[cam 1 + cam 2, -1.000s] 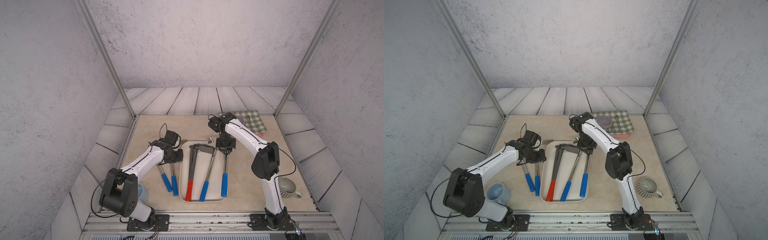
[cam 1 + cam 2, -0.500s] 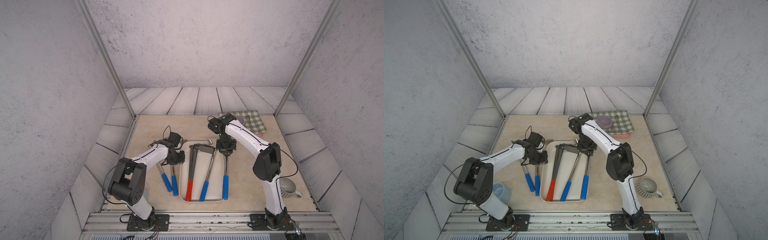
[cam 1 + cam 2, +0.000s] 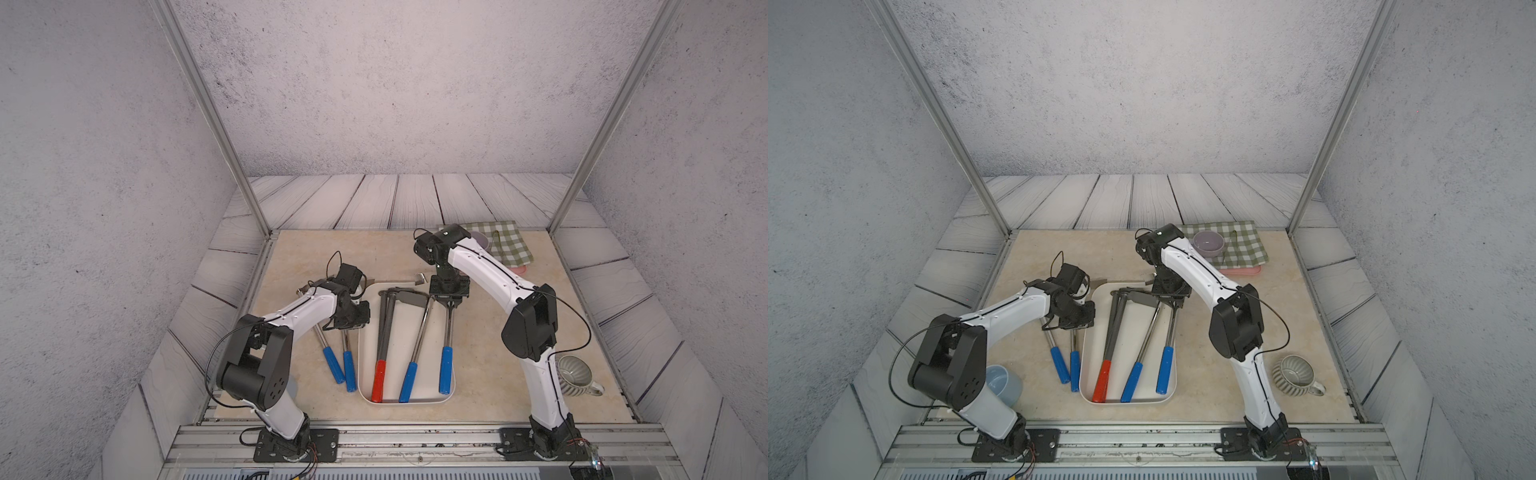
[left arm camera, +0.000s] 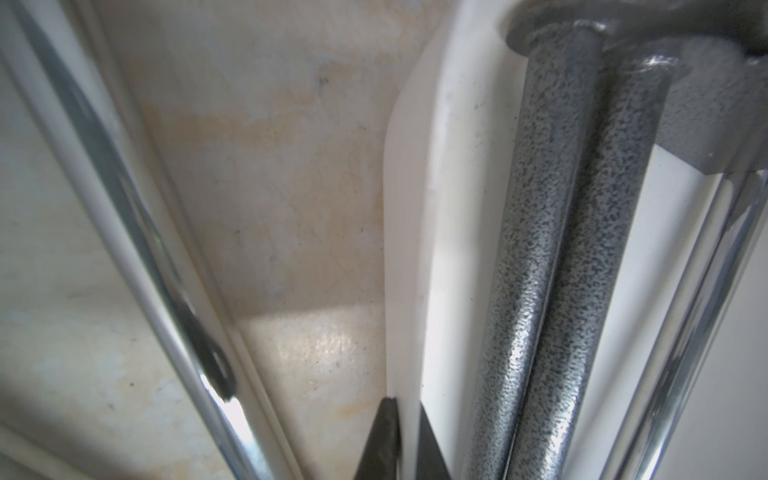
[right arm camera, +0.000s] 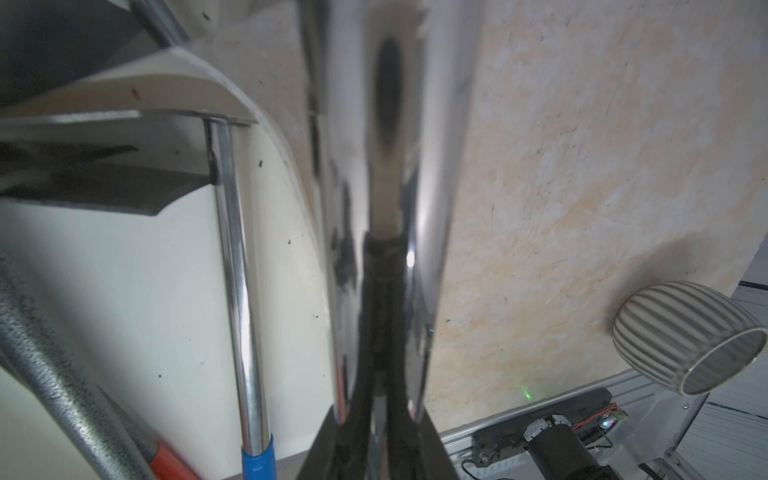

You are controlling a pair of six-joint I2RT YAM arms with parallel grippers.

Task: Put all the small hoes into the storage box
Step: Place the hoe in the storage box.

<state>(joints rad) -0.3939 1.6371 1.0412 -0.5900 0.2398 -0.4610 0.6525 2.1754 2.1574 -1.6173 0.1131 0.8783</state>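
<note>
The storage box [image 3: 405, 324] [image 3: 1129, 332] is a cream-white tray mid-table, holding a red-handled tool [image 3: 379, 384] and a blue-handled one [image 3: 408, 380]. My right gripper [image 3: 449, 305] [image 5: 382, 424] is shut on the chrome shaft [image 5: 390, 166] of the small hoe [image 3: 446, 370]. The hoe hangs above the box's right side, its blue handle over the inside and its head [image 3: 419, 277] past the far rim. My left gripper [image 3: 360, 322] [image 4: 409, 436] is shut on the box's left rim [image 4: 409, 249], one finger on each side of the wall.
Two more blue-handled tools [image 3: 333, 365] [image 3: 350, 371] lie on the table left of the box, under my left arm. A green checked cloth [image 3: 505, 245] with a purple bowl [image 3: 1207, 242] sits at the back right, a striped mug [image 3: 575, 376] front right, a pale blue cup [image 3: 1003, 384] front left.
My left gripper has come in to the box's left rim and closed on it. The right gripper still holds the hoe and has barely moved.
</note>
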